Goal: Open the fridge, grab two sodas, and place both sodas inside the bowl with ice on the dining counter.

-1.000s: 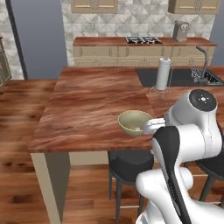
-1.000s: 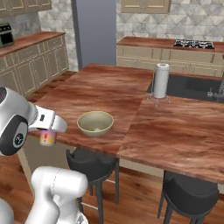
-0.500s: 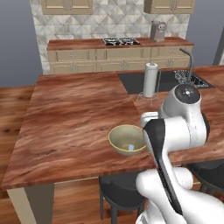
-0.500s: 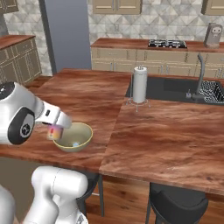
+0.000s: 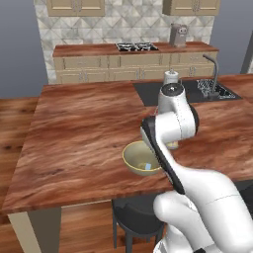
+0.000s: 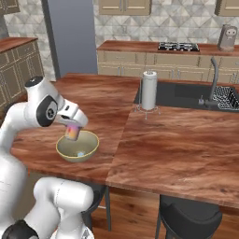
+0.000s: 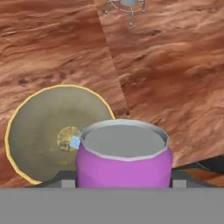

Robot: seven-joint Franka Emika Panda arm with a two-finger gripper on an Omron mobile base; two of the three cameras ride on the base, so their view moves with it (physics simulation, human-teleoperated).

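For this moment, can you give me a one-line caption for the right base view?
Robot gripper holds a purple soda can beside the tan bowl on the wooden dining counter.

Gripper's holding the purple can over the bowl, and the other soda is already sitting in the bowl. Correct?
Not quite. The gripper holds the purple can beside the bowl, not yet over it, and no other soda sits in it: the hand view shows the bowl's inside holding just a small pale ice cube at its centre.
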